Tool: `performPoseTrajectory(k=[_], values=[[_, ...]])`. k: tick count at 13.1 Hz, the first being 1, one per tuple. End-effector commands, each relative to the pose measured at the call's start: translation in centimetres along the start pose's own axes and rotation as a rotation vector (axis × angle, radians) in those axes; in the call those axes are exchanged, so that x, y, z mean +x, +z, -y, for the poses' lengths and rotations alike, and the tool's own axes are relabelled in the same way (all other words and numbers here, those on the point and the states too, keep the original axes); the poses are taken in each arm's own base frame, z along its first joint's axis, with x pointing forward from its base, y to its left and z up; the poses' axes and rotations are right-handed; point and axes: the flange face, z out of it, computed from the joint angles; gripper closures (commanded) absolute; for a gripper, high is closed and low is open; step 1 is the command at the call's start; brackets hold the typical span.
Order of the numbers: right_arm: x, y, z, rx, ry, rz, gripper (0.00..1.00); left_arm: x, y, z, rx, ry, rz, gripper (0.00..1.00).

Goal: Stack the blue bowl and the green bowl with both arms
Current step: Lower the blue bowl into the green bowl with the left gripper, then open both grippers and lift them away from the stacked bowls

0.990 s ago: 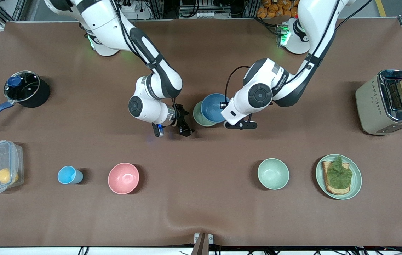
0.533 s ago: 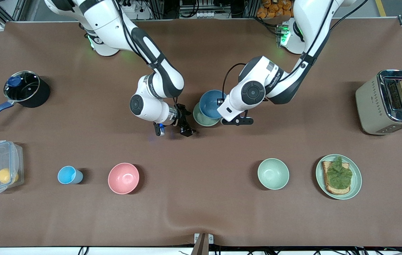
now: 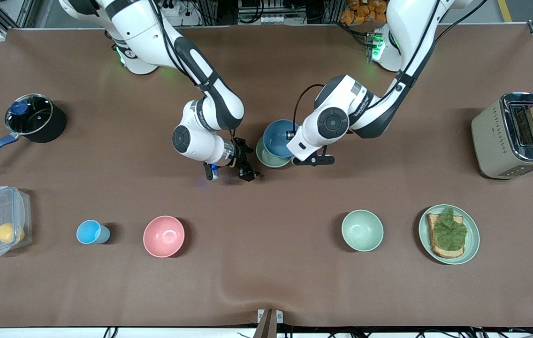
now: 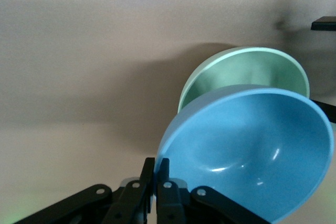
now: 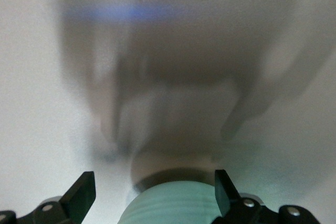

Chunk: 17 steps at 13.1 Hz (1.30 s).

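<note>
The blue bowl (image 3: pixel 279 137) hangs tilted over the green bowl (image 3: pixel 266 157), which sits mid-table; the blue one overlaps it but is not nested. My left gripper (image 4: pixel 156 182) pinches the blue bowl's rim, fingers (image 4: pixel 169 178) clamped on either side of the wall. My right gripper (image 5: pixel 152 190) waits just beside the green bowl, toward the right arm's end of the table, its fingers (image 5: pixel 81 192) spread wide apart, the bowl's outer wall between them.
</note>
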Motion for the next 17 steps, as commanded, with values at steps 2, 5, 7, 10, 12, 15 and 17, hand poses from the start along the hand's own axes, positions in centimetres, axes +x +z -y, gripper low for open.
performPoseTrajectory(k=[2, 5, 7, 10, 12, 15, 17], values=[[-0.2, 0.1, 0.1, 0.016, -0.006, 0.013, 0.0, 0.2, 1.3, -1.3, -0.032, -0.03, -0.009, 1.0], [-0.1, 0.2, 0.1, 0.015, -0.005, 0.012, 0.0, 0.6, 1.4, -1.6, -0.042, -0.028, -0.018, 1.0], [-0.1, 0.1, 0.1, 0.015, -0.006, 0.013, 0.0, 0.9, 1.4, -2.4, -0.05, -0.02, -0.019, 1.0], [-0.1, 0.2, 0.1, 0.015, -0.007, 0.012, 0.0, 1.3, 2.0, -2.8, -0.059, -0.017, -0.026, 1.0], [-0.1, 0.1, 0.1, 0.015, -0.007, 0.013, 0.0, 1.5, 2.2, -2.7, -0.059, -0.019, -0.025, 1.0], [-0.1, 0.1, 0.1, 0.015, -0.016, 0.013, 0.0, 1.8, 3.1, -2.5, -0.053, -0.021, -0.015, 1.0], [0.1, 0.1, 0.1, 0.014, -0.017, 0.012, 0.0, 1.9, 3.2, -2.5, -0.055, -0.021, -0.018, 1.0]])
